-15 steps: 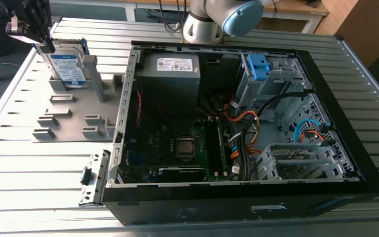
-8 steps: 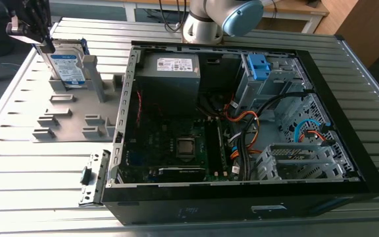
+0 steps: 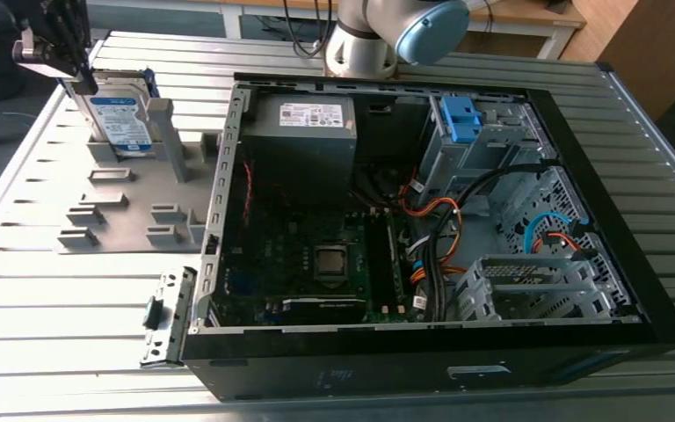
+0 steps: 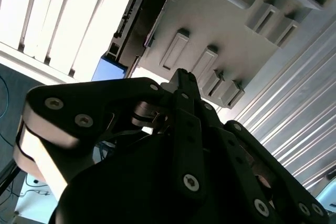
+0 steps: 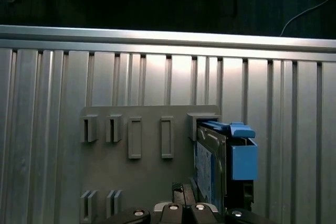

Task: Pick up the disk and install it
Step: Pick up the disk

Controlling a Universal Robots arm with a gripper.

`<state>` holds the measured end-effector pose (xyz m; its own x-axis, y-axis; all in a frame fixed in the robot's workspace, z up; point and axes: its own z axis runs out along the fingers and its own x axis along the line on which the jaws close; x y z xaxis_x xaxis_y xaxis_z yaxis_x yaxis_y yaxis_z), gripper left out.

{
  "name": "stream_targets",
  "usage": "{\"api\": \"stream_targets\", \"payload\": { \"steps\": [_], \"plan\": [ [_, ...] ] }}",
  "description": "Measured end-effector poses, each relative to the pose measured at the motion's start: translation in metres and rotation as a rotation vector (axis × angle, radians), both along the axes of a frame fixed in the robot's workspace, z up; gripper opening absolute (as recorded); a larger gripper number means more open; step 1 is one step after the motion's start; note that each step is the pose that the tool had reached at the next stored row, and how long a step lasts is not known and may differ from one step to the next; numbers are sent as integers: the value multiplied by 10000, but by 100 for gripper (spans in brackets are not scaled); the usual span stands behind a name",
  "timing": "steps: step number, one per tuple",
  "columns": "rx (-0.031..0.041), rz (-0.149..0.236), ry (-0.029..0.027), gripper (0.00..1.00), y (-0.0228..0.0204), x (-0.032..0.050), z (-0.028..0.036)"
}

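Note:
The disk (image 3: 120, 119) stands on edge in a slot of the grey holder plate (image 3: 115, 220), at the exterior view's upper left, its blue-and-white label facing the camera. In the first wrist view the disk (image 5: 211, 163) shows edge-on with its blue carrier (image 5: 242, 157) beside it. The second wrist view has the disk (image 4: 139, 22) as a dark edge with a blue end. My gripper (image 3: 77, 77) hangs right over the disk's top corner, its black body (image 4: 181, 77) close above it and low in the first wrist view (image 5: 181, 192).
An open computer case (image 3: 431, 352) lies to the exterior view's right of the holder, with a grey power supply box (image 3: 302, 132), motherboard (image 3: 314, 264), cables and a drive cage holding a blue clip (image 3: 460, 114). The slatted metal table (image 3: 68, 308) carries everything. The arm's base (image 3: 367, 40) stands behind the case.

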<state>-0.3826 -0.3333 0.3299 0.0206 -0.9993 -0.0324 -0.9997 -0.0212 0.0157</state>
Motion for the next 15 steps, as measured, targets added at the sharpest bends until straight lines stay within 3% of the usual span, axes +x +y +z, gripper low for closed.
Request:
{"api": "stream_targets", "payload": {
  "steps": [2,7,15],
  "plan": [
    [0,-74,1,11,0,0,-1],
    [0,-931,1,11,1,0,-13],
    [-2,-991,4,11,4,0,9]
  ]
}}
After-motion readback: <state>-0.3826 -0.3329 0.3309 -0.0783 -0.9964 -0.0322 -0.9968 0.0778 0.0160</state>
